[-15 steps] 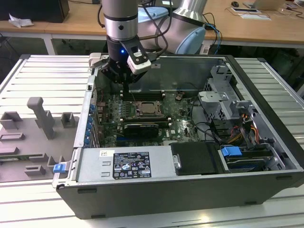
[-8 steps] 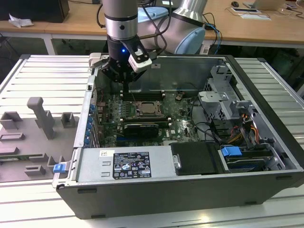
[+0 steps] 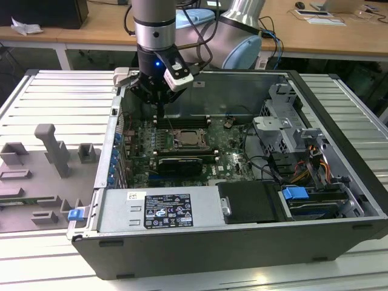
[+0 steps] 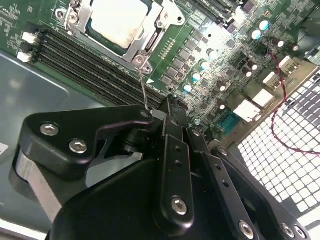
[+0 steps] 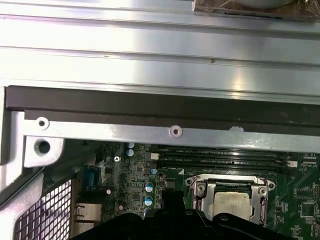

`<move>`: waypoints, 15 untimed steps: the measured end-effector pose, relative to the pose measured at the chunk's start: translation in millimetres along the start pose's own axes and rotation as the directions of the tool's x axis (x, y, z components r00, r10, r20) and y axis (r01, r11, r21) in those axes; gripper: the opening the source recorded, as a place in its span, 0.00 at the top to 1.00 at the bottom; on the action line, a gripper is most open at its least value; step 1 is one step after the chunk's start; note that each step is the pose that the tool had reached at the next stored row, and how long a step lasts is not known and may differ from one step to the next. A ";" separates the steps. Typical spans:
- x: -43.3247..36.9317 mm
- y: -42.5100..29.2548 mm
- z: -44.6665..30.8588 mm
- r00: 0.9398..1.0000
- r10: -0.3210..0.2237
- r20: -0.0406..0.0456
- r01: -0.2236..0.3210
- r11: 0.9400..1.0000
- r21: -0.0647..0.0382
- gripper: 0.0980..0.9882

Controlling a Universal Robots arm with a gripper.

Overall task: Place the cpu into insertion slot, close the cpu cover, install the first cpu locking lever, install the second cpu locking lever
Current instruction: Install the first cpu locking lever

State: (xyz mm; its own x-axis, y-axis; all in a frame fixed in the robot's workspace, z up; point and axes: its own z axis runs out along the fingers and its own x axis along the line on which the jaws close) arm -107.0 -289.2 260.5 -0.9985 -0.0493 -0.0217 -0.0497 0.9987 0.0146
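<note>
The cpu lies pale and flat in the insertion slot at the middle of the green board. The cpu cover, a silvery frame, lies flat around the cpu's face in both wrist views. A thin wire locking lever stands up from the socket's corner, and its free end rests against the side of my gripper's fingers. My gripper is shut and hangs just above the board, behind the socket in the exterior view. I cannot tell whether the lever is pinched or only touched.
Long black memory slots run beside the socket. A black card lies in front of it, then the power supply. A drive cage with cables fills the exterior view's right. The case wall rises close behind the gripper.
</note>
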 end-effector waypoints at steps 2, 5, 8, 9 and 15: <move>-1.5 0.2 0.2 1.000 0.000 0.000 0.000 1.000 0.000 0.99; -7.1 -0.1 0.4 1.000 0.000 0.000 0.000 1.000 0.000 0.99; -13.4 -0.4 0.6 1.000 0.000 0.000 0.000 1.000 0.000 0.99; -16.9 -0.6 0.7 1.000 0.000 0.000 0.000 1.000 0.000 0.99; -28.9 -1.1 1.2 1.000 0.000 0.000 0.000 1.000 0.000 0.99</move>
State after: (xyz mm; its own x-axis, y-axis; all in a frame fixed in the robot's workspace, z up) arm -78.1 -288.8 259.9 -0.9986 -0.0493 -0.0212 -0.0497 0.9987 0.0146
